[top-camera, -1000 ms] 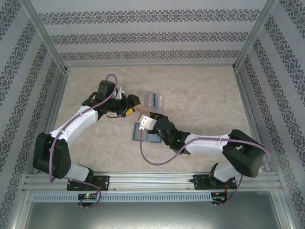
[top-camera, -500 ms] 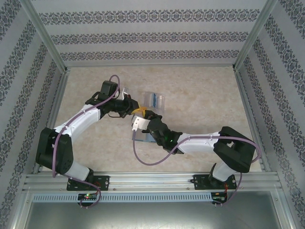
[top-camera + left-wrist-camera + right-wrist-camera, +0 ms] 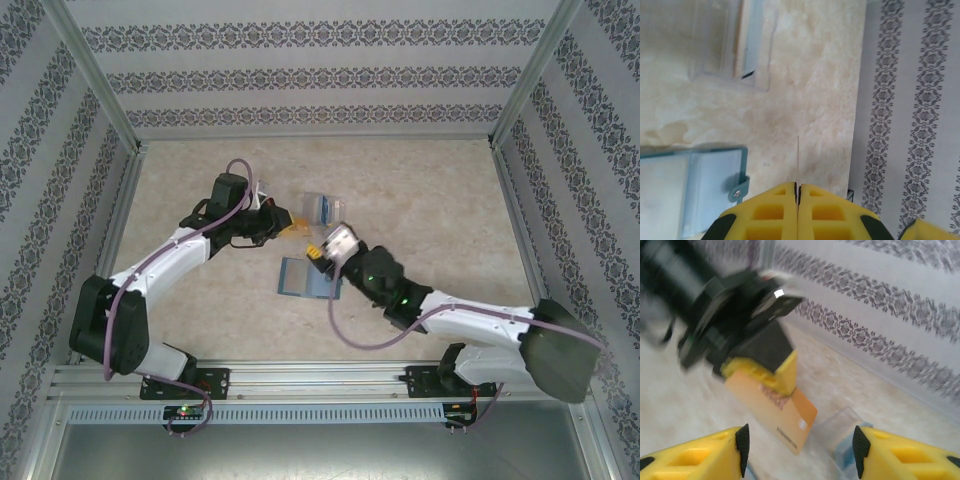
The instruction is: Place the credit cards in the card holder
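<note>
Right gripper has backed off rightward, jaws apart; left gripper is now clamped on orange card, near card holder.

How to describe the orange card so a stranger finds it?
Look at the middle of the table. The left gripper pinches the orange card beside the clear card holder. It alone is orange and held up; the blue-grey wallet lies flat.
</note>
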{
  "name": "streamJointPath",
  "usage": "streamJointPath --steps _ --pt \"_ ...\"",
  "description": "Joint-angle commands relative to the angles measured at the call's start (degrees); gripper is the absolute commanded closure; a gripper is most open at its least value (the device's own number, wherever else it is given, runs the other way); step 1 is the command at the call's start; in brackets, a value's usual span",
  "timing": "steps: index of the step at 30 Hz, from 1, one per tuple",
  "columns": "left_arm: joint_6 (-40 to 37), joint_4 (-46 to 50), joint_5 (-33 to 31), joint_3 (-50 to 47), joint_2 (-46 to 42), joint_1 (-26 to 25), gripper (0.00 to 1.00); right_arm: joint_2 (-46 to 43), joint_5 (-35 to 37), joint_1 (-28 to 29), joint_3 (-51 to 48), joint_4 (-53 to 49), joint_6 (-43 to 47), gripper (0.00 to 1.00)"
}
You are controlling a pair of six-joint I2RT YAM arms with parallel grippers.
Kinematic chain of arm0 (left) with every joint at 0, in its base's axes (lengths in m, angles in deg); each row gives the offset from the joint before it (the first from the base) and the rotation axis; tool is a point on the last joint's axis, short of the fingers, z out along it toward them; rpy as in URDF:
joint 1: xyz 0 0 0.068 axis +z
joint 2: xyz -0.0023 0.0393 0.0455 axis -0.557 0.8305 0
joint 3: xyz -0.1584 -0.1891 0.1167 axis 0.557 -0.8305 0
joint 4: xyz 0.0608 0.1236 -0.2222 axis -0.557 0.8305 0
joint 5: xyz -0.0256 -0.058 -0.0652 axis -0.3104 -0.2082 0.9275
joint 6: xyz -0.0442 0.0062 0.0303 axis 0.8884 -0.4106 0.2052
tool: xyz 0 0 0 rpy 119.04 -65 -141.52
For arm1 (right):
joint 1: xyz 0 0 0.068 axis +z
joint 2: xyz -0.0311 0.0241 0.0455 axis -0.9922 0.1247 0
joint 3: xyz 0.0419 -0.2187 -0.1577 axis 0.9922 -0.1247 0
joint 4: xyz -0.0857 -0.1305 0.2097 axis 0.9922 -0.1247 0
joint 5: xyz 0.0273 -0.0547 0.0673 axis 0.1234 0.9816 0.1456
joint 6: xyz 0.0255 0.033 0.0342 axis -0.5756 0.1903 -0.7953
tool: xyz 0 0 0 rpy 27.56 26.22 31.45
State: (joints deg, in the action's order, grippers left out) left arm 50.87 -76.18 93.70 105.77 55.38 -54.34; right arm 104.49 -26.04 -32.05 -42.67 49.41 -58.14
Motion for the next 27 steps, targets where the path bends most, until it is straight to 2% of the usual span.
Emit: streamJointPath --steps 1,6,9,11,15,21,27 --pt "-0.3 -11.2 -7.5 -2.7 -4.9 -1.6 1.00 0.1 -13.2 -4.9 1.6 2.5 -34.7 0.42" --pt "3.8 -24.4 -13.5 -8.2 -7.8 -1.9 1.00 1.8 -11.0 -6.6 1.2 7.2 -49.6 0.45" --pt "6.1 -29.2 -16.1 -9.8 -8.7 -2.7 1.00 4.0 -16.2 -9.4 1.5 11.6 -61.3 0.45" --pt "7.2 -30.3 -17.7 -10.0 -8.8 -3.5 1.00 6.0 -21.2 -9.9 3.9 12.3 -64.2 0.45" --pt "9.4 -32.7 -18.6 -10.7 -9.0 -4.7 1.00 10.0 -23.7 -9.5 5.5 17.6 -71.7 0.46" --pt "12.4 -33.9 -23.2 -13.0 -11.2 -5.4 1.00 14.8 -21.8 -8.8 6.1 20.6 -75.0 0.47" --pt "13.6 -32.5 -24.4 -13.5 -11.7 -6.0 1.00 20.1 -25.2 -9.3 10.1 25.8 -78.3 0.51"
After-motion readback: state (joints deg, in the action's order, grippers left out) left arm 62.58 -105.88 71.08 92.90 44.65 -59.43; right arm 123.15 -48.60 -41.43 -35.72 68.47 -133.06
